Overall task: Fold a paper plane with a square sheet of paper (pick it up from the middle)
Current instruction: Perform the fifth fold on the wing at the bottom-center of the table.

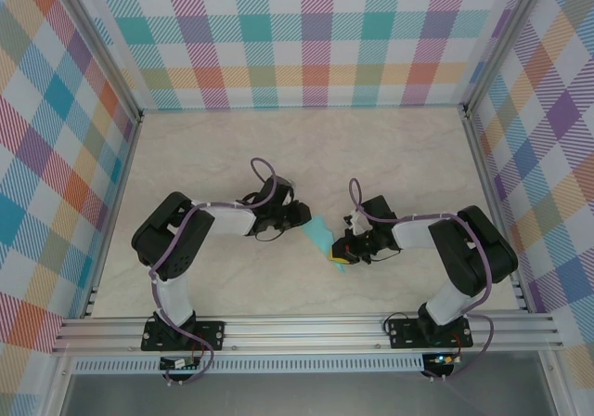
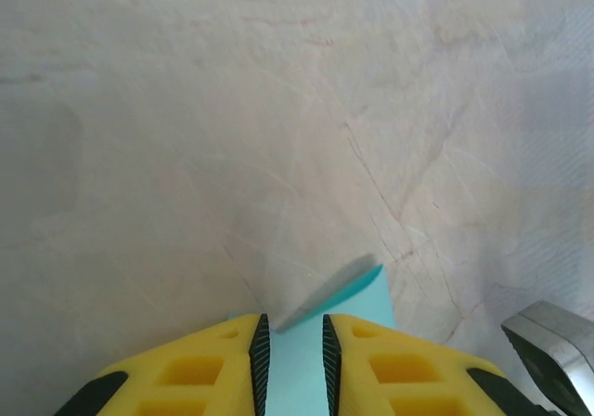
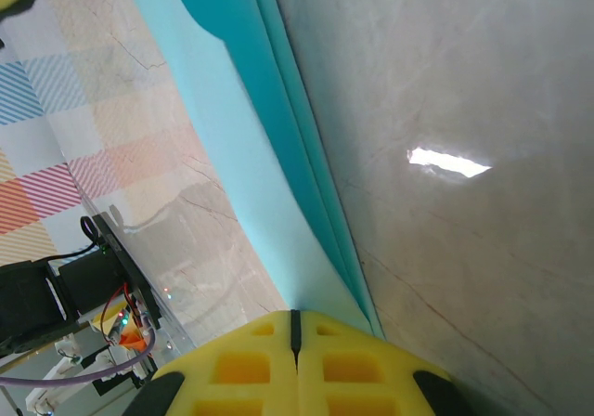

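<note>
1 folded paper between left claw, right claw

Bright, even light, faint soft shadows. A white glare patch shines on the surface in the right wrist view.

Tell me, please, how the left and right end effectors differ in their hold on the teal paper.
The left end effector stands slightly open; the right end effector is shut tight. The teal paper sits in the left end effector's gap, whereas the right end effector pinches it. Both are yellow and meet at the paper.
</note>
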